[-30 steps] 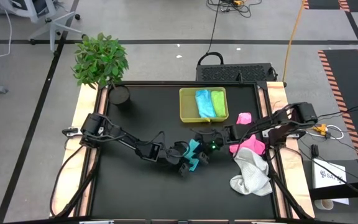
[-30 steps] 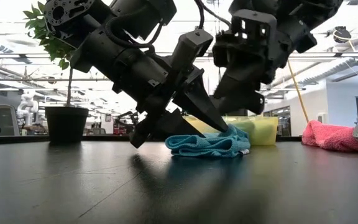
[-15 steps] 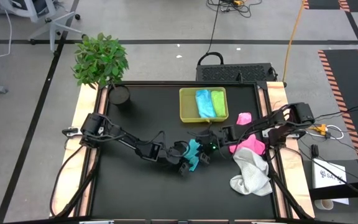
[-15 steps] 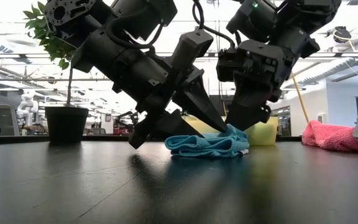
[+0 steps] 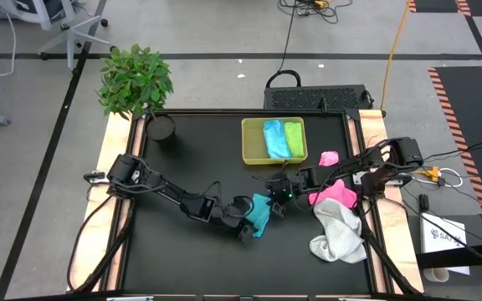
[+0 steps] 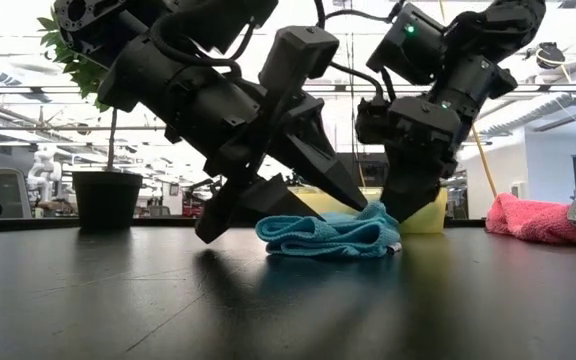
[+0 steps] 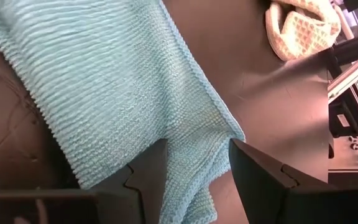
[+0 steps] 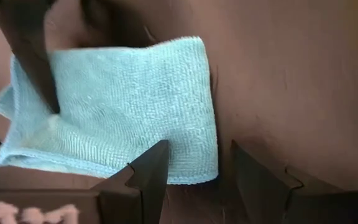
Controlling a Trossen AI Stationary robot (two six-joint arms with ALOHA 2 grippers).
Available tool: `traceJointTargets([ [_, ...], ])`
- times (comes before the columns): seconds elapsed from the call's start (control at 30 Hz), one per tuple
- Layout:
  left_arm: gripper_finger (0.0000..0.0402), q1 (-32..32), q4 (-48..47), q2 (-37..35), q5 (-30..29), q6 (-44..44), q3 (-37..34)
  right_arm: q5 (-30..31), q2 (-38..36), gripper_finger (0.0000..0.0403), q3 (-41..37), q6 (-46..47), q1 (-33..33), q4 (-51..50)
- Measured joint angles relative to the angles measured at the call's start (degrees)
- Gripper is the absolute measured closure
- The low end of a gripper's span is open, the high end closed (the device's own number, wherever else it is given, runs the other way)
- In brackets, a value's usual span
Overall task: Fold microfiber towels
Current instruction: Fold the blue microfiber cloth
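The teal towel point(image 5: 260, 213) lies a bit right of table centre, just past 6 o'clock from the yellow-green tray point(image 5: 249, 142), which holds a light blue towel point(image 5: 272, 139) and a lime green towel point(image 5: 293, 139) side by side; judging by its ribbed pile and the way it lies bunched in soft folds in the low view point(image 6: 330, 236), it's light, limp and grippy, not fragile, so it'll sag and drag rather than slide; best hold is prob. a corner or a hemmed edge, pinching both layers so the fold doesn't slip apart; left gripper point(image 5: 245, 226) sits at the towel's 8 o'clock side, fingers parted, one finger point(image 7: 148, 174) resting on the cloth and the other point(image 7: 260, 177) off its edge on the bare table, so touching but not clamped on it; right gripper point(image 5: 281, 199) stands at the towel's 1 o'clock corner, jaws apart too, fingers point(image 8: 151, 168) straddling the near hem w/o pinching anything; pink towel point(image 5: 336, 195) and white towel point(image 5: 338, 232) wait heaped at the table's 4 o'clock edge, well apart from the teal one.
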Motion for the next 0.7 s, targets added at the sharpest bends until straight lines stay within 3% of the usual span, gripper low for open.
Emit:
traceJointTargets([
  [0.27,0.0225,0.02,2.43,0.00,0.71,-0.17,0.00,2.75,-0.11,0.0237,-2.99,1.80,0.02,1.33],
  [0.47,0.0225,0.00,8.54,0.00,6.18,0.19,0.00,8.03,-0.09,0.0237,-3.18,-2.84,-1.24,3.41],
  [0.7,0.0225,0.00,8.58,0.00,8.03,-0.19,0.00,7.04,0.00,0.0237,-3.21,-3.63,-3.52,5.29],
])
